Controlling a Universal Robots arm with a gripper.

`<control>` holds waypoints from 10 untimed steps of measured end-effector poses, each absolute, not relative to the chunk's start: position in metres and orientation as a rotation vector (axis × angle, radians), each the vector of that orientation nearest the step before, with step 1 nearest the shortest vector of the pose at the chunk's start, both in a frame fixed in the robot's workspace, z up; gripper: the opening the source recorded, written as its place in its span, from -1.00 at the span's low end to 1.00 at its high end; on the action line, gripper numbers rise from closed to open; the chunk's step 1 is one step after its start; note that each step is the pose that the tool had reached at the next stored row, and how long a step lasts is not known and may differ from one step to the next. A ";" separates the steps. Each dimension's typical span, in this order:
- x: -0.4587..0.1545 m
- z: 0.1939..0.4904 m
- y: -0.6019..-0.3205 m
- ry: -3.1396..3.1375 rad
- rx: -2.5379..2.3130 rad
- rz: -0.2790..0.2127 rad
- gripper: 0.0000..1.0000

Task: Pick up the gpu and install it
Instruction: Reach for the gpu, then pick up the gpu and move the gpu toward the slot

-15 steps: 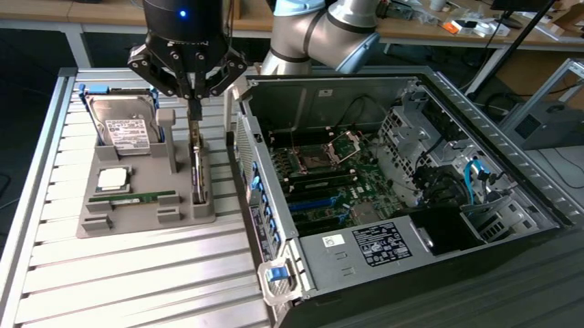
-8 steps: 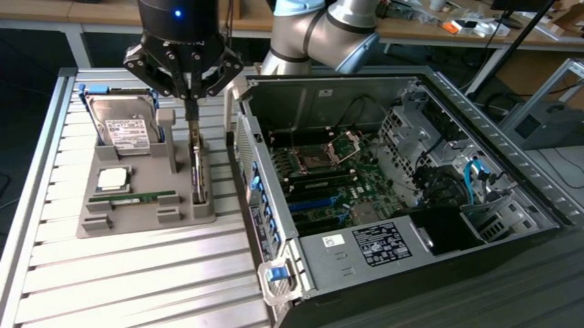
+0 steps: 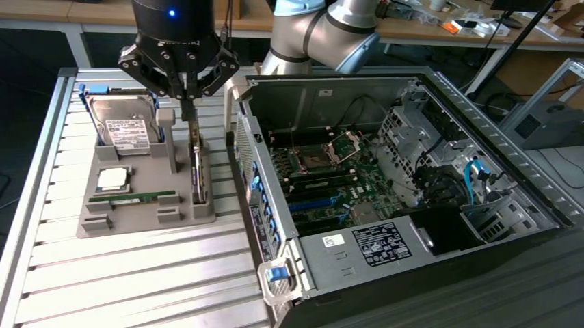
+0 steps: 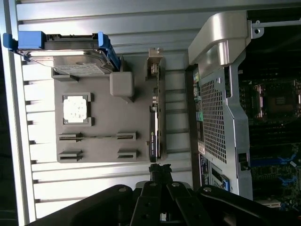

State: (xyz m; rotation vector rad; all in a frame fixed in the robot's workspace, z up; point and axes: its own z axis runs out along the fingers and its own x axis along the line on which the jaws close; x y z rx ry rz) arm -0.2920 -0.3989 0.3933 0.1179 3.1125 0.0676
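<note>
Black hand (image 3: pixel 188 109) (image 4: pixel 160 168) — fingers closed together and pointing down, tips right at the upper edge of the gpu (image 3: pixel 198 174). Cannot tell whether they pinch the card or only meet above it. The gpu stands on its long edge in the slot along the exterior view's right side of the grey tray (image 3: pixel 128 222), seated, not lifted out. Also on the tray, working away from the card: 1 memory stick (image 3: pixel 133 198) standing on its long edge in its holders, 1 square silver processor (image 3: pixel 113 179) beyond it, and 1 hard drive (image 3: pixel 123 126) with blue rails propped at a tilt at the far end. The tray rests on the slatted metal table (image 3: pixel 137 280). Just beside the tray, to the exterior view's right — an open computer case (image 3: pixel 315 270), its motherboard (image 3: pixel 338 178) exposed.
</note>
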 end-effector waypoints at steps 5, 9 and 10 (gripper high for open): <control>-0.292 0.393 -0.399 3.112 0.118 0.068 -0.79; -0.292 0.393 -0.399 3.112 0.118 0.068 -0.79; -0.292 0.393 -0.399 3.113 0.118 0.068 -0.79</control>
